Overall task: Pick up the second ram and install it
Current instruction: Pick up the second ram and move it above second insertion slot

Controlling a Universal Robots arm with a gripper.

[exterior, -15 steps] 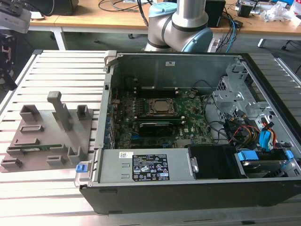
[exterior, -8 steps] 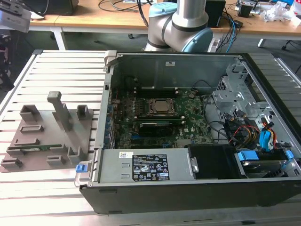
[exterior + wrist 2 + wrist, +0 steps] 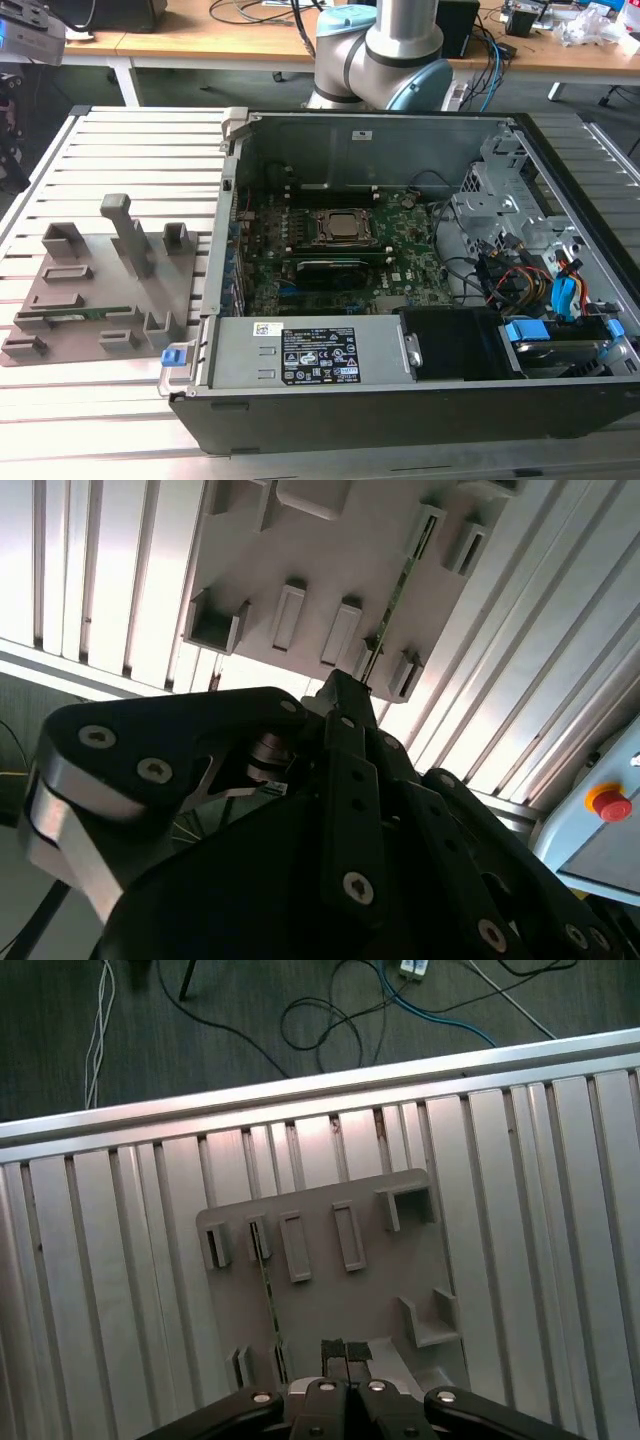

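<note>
Evidently we are just beginning: the second ram (image 3: 270,1300) is sitting in the fixture plate (image 3: 390,1260), not yet picked. Our gripper (image 3: 345,1350) is hovering above the plate, fingertips together, gripping nothing.

The gripper (image 3: 346,1348) is hovering over one edge of the grey fixture plate (image 3: 340,1305), its dark tips sitting closed together; the plate is lying flat on the slatted metal table (image 3: 100,1290). The second ram (image 3: 268,1305) is standing on edge between upright blocks (image 3: 296,1246), near the gripper but apart from it; cables (image 3: 330,1020) are trailing across the dark floor beyond.
</note>
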